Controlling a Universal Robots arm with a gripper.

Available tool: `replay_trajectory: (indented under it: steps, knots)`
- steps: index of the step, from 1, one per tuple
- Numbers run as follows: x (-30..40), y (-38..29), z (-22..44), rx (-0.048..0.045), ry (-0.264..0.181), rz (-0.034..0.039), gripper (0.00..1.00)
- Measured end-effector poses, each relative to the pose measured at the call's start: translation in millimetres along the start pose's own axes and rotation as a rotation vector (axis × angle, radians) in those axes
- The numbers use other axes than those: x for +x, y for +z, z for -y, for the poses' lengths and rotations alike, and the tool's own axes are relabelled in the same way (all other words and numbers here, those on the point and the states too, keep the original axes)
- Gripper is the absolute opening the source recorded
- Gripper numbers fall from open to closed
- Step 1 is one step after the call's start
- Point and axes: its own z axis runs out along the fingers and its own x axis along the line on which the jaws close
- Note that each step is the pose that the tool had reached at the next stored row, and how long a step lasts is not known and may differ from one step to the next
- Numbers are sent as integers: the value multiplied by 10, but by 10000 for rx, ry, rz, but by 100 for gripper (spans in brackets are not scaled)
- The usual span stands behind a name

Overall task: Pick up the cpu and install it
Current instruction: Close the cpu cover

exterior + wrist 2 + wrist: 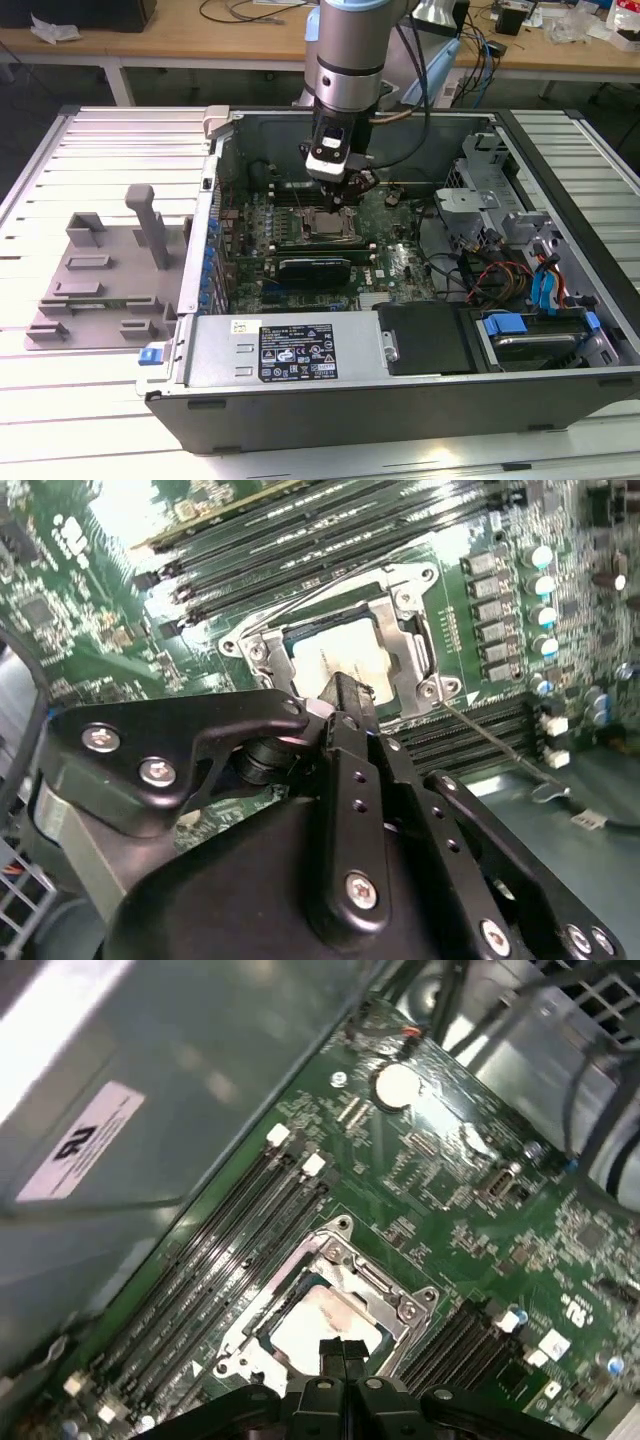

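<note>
The cpu (pixel 325 222) lies flat in the motherboard socket inside the open computer case, its silver top showing in the metal socket frame (pixel 395 1305). In both wrist views the cpu (pixel 318 1322) (pixel 338 658) sits just beyond the fingertips. My gripper (pixel 346 193) hangs straight over the socket, a little above the chip. Its two black fingers (pixel 332 1355) are pressed together with nothing between them, so my gripper (pixel 343 1352) (pixel 348 692) is shut and empty.
Black memory slots (pixel 225 1250) flank the socket, and a coin battery (pixel 397 1083) lies farther off. The case wall (pixel 212 190), power supply (pixel 290 348) and drive cage (pixel 535 325) ring the board. A grey fixture block (pixel 100 280) stands at the exterior view's left.
</note>
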Motion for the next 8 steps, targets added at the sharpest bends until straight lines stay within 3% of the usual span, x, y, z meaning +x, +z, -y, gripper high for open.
replay_trajectory:
  steps: [3, 6, 8]
  knots:
    - [0, 1, 0, -14, -785, 27, 11]
    - [0, 2, 0, -38, -2026, 71, 11]
    - [0, 2, 0, -45, -2424, 84, 11]
